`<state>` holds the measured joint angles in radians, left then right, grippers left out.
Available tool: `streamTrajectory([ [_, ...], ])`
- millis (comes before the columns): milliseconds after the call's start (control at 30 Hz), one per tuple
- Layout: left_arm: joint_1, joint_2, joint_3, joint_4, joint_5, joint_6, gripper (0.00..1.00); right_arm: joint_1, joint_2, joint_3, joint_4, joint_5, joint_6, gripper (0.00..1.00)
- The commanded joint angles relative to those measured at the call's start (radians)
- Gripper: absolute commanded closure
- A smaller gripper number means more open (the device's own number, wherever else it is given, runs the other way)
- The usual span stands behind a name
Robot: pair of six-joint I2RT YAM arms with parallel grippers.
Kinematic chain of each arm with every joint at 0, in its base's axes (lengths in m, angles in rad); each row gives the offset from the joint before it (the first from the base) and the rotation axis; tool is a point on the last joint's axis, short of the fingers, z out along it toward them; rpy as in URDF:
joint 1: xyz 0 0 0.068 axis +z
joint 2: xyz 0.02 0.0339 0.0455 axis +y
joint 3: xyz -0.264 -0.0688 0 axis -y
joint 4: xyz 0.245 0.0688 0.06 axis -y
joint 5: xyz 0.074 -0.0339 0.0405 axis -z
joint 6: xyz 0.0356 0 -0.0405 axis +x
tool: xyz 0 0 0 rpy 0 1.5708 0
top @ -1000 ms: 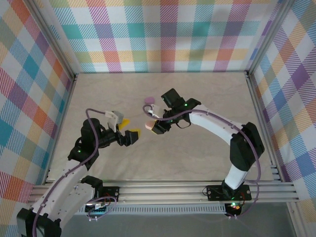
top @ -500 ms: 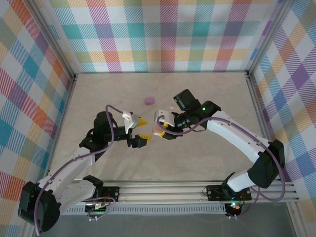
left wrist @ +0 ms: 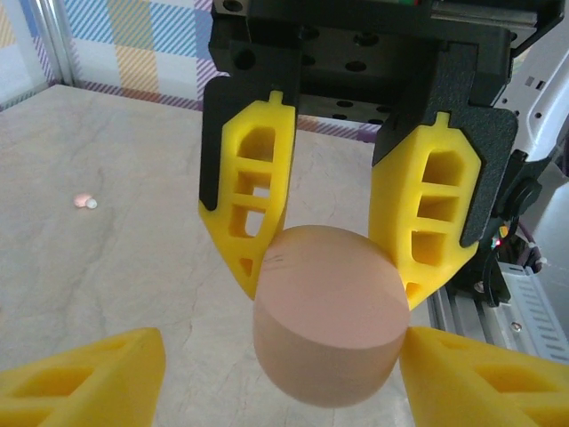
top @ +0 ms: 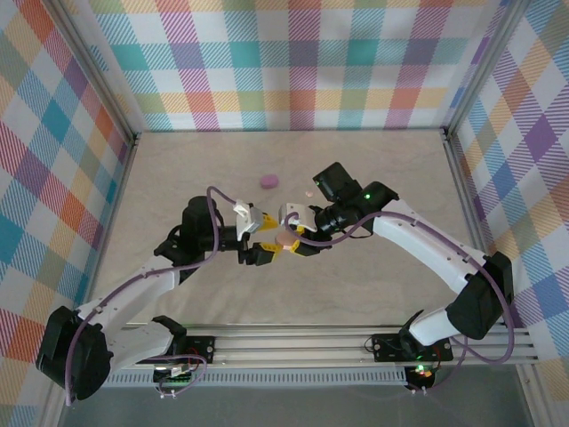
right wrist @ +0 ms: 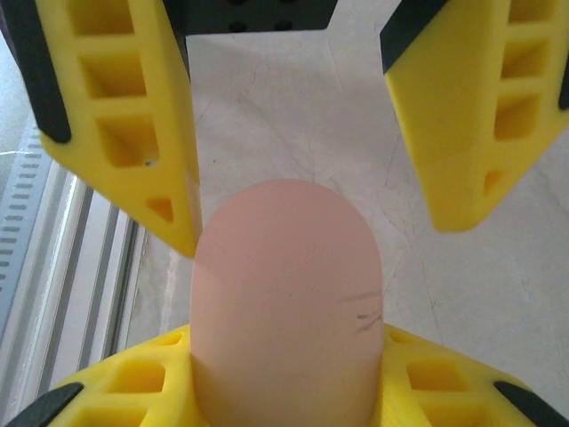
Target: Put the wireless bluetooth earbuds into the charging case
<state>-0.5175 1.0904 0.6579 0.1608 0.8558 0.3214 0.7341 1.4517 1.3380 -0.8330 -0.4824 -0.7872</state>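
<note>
The arms are white with black joints, purple cables looping alongside — yellow latticed fingers sit on black mounts.

Pale marbled tabletop, pastel plaid walls, aluminium rail at near edge

Bright even light, just faint soft shadows on the bench; wrist cams go a bit soft on the nearest fingers.
</note>
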Motion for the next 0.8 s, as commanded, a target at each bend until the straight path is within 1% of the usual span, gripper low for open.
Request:
streamTrajectory([
  [0, -0.025, 0.021, 0.042, -0.003, 0.025, 0.050, 0.31, 0.001, -0.036, -0.003, -0.016, -0.050, -0.026, 0.81],
  [133, -0.035, 0.032, 0.043, 0.005, 0.025, 0.051, 0.33, 0.002, -0.043, -0.006, -0.014, -0.048, -0.029, 0.81],
  [433, -0.036, 0.026, 0.042, 0.005, 0.032, 0.053, 0.45, 0.001, -0.044, -0.004, -0.014, -0.050, -0.030, 0.81],
  [600, -0.039, 0.019, 0.043, 0.004, 0.042, 0.047, 0.42, 0.002, -0.033, -0.004, -0.018, -0.049, -0.032, 0.81],
  [767, -0.041, 0.020, 0.046, 0.000, 0.051, 0.045, 0.42, 0.003, -0.033, -0.005, -0.014, -0.056, -0.029, 0.81],
])
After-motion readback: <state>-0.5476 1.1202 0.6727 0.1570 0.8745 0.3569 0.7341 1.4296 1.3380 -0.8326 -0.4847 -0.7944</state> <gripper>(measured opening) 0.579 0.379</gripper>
